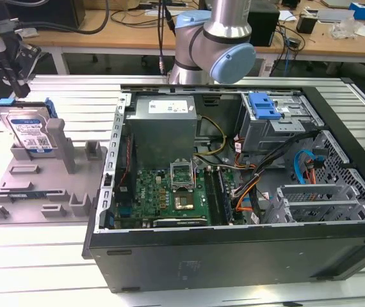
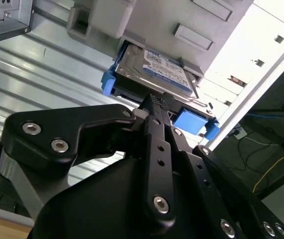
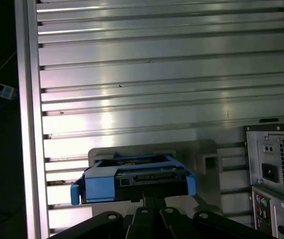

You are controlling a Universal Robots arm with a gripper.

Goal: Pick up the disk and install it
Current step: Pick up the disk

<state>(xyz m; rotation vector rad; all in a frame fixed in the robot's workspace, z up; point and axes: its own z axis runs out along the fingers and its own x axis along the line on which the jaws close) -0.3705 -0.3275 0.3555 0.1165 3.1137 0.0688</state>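
The slatted table (image 1: 35, 268) carries everything. The open computer case (image 1: 234, 192) lies well apart from the jaws, toward the exterior view's right. Directly below the jaws sits the grey fixture plate (image 1: 35, 185). The disk (image 1: 29, 131) stands on edge in it, with an upright post (image 1: 57, 137) just beside its label face. The gripper (image 1: 17, 86) hangs at the disk's upper edge, and in the second wrist view it meets the blue rail (image 2: 109, 79) there. The jaws are closed, but you cannot tell whether they are pinching the disk.

Watch the grip line first. If the jaws close off-centre on that edge, the disk will likely tilt as it lifts and bind in its slot or scrape the post. The rail is plastic, so a pinch on the rail alone may flex and let the metal body slip. A tilted disk would also be harder to line up with the drive cage (image 1: 278, 121) inside the case.

Use each view for its own job. The exterior view gives you the whole layout: plate, case and cage, and the gap between jaws and case. The second wrist view gives you the label face and the contact point. The first wrist view gives you the disk (image 3: 132, 174) edge-on, with its connector side toward the jaws, and the case's rear panel (image 3: 276, 174) off to one side.
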